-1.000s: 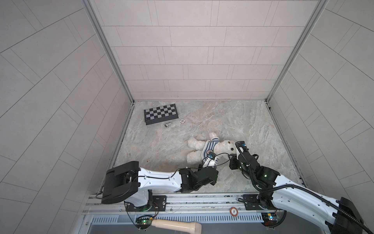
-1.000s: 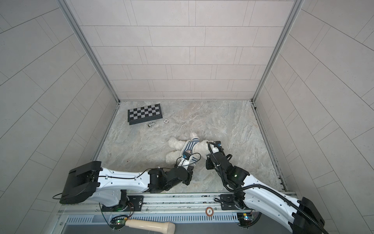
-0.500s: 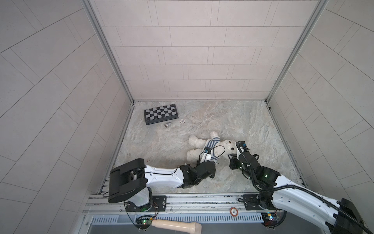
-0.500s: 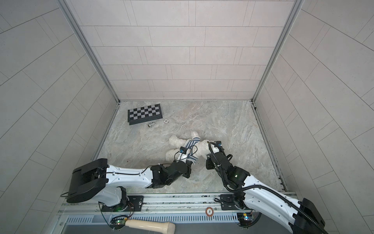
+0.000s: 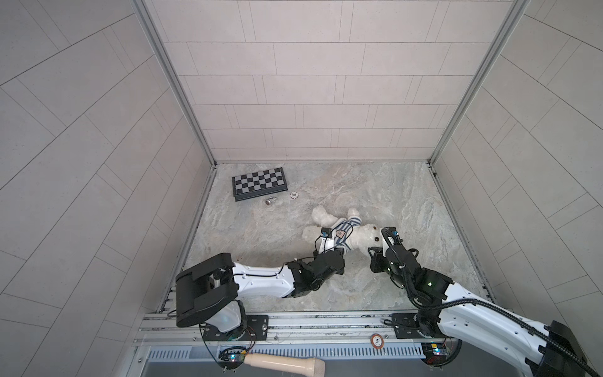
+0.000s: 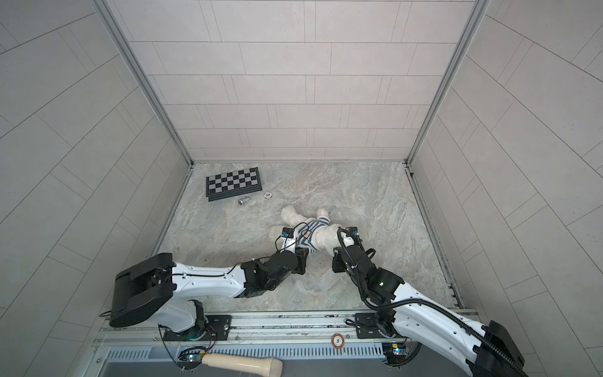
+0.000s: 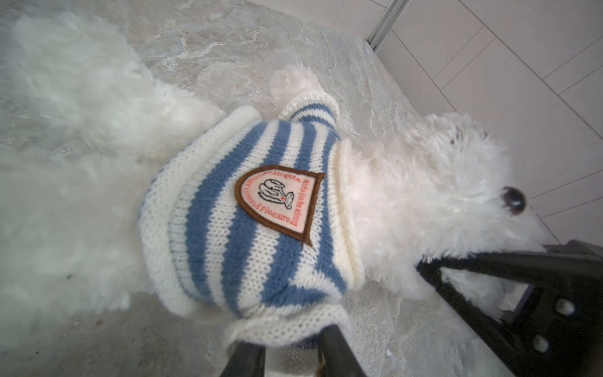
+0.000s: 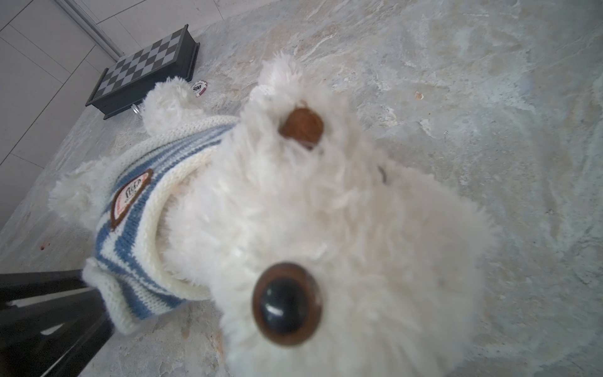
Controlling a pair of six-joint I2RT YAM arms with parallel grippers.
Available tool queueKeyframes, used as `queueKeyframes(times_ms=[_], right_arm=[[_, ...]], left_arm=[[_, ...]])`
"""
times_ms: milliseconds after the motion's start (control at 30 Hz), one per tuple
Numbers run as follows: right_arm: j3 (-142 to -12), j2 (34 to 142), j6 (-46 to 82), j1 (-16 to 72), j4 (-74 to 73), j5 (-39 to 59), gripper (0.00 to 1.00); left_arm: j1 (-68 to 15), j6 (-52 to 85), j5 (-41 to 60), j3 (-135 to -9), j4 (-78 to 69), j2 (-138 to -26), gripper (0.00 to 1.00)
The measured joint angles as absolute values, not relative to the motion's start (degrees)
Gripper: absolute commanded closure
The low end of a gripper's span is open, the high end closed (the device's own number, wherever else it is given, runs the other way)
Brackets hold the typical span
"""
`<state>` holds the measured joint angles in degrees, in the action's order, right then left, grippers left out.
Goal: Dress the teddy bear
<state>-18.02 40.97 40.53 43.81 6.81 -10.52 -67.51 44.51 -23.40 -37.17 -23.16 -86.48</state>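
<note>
The teddy bear lies mid-table in a striped sweater, head toward 4 o'clock. The left arm stretches low from 7 o'clock, left gripper slightly spread astride the sleeve cuff; the right arm reaches from 5 o'clock, right gripper pinching head fur.

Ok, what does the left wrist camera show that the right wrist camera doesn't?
Only the left wrist view: the right fingers pinching fur on the bear, and the whole striped front of the sweater. Only the right wrist view: the chessboard and the poker chip. Both: the bear, the sweater with its badge, the left fingers at a sleeve, and the stone table.
</note>
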Motion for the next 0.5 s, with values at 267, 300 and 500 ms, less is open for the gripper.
queueKeyframes(times_ms=[267, 300, 500], right_arm=[[-18.0, 41.9, 40.5, 43.8, 6.2, -9.1, 1.00], [-18.0, 42.0, 40.5, 43.8, 6.2, -8.9, 1.00], [-18.0, 42.2, 40.5, 43.5, 6.3, -7.9, 1.00]], left_arm=[[-64.3, 48.1, -20.2, -35.4, -32.4, -88.8, 0.67], [-64.1, 48.6, -19.7, -35.4, -33.6, -89.4, 0.67], [-62.7, 52.4, -17.6, -35.0, -39.9, -92.8, 0.68]])
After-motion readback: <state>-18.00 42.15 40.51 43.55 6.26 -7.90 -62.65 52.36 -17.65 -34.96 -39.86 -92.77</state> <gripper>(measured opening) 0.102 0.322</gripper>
